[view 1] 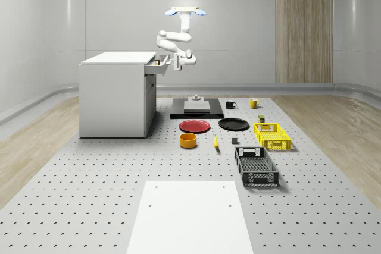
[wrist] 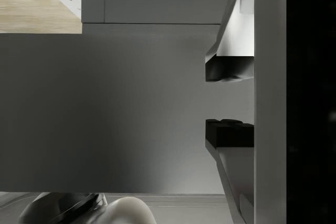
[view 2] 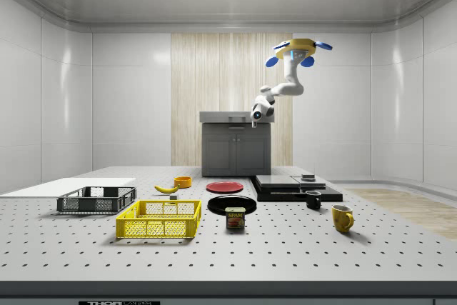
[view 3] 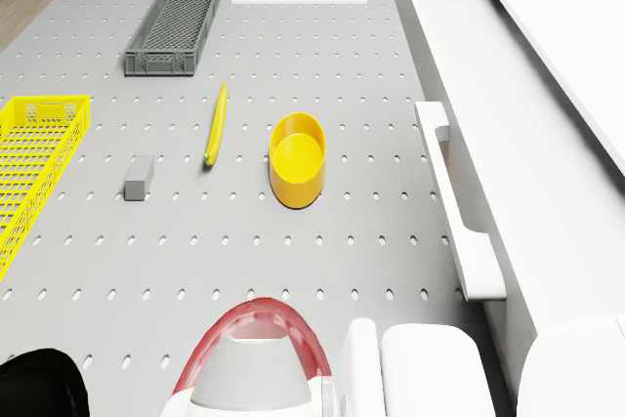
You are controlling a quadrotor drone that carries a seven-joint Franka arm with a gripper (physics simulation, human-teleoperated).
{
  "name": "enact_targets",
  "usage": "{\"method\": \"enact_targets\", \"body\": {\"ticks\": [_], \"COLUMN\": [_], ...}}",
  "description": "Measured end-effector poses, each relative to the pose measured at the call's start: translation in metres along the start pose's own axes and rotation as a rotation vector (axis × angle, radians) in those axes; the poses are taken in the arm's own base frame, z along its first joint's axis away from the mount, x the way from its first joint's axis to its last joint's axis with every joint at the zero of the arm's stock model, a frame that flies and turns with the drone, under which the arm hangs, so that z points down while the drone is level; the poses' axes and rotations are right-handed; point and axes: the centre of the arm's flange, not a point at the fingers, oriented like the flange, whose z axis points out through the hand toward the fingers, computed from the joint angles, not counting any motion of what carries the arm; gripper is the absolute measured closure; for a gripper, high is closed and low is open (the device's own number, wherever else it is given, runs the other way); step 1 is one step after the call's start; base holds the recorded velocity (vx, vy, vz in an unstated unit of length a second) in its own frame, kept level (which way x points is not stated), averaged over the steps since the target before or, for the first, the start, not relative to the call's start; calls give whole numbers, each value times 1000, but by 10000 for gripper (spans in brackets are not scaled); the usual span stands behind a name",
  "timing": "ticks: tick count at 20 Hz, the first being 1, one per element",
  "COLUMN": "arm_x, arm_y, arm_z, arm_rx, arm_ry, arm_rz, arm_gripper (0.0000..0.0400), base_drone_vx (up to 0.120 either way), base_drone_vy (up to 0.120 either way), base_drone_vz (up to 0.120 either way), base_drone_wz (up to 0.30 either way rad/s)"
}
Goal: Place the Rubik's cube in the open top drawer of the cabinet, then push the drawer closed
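Claw (wrist: 229, 100) fingertips stand slightly apart, holding nothing, right at the top drawer (view 1: 159, 66) front, drone (view 1: 185, 11) hovering beside the cabinet (view 1: 116, 94). Something small and coloured lies in the drawer, likely the Rubik's cube (view 1: 155, 62). Closing step in hand; next, a straight, level push.

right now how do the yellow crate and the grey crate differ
The yellow crate is bright yellow; the grey crate is dark grey. The grey crate looks longer and narrower, the yellow crate shorter and broader. In the whole-scene view the yellow crate lies farther back, with the grey crate nearer the camera. Both are open-topped, mesh-walled, rectangular and rest flat on the perforated table.
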Motion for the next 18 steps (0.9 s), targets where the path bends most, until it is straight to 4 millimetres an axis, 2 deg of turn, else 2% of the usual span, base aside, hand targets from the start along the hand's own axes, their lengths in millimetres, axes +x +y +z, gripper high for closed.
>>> {"method": "enact_targets", "body": {"ticks": [11, 18], "arm_x": [-1, 1], "arm_y": [-3, -9], "arm_z": [57, 75], "arm_rx": [-1, -3], "arm_ry": [-1, -5], "arm_rz": [5, 6], "arm_gripper": [295, 295], "base_drone_vx": [0, 0], "base_drone_vy": [0, 0], "base_drone_vz": [0, 0], "base_drone_wz": [0, 0]}}
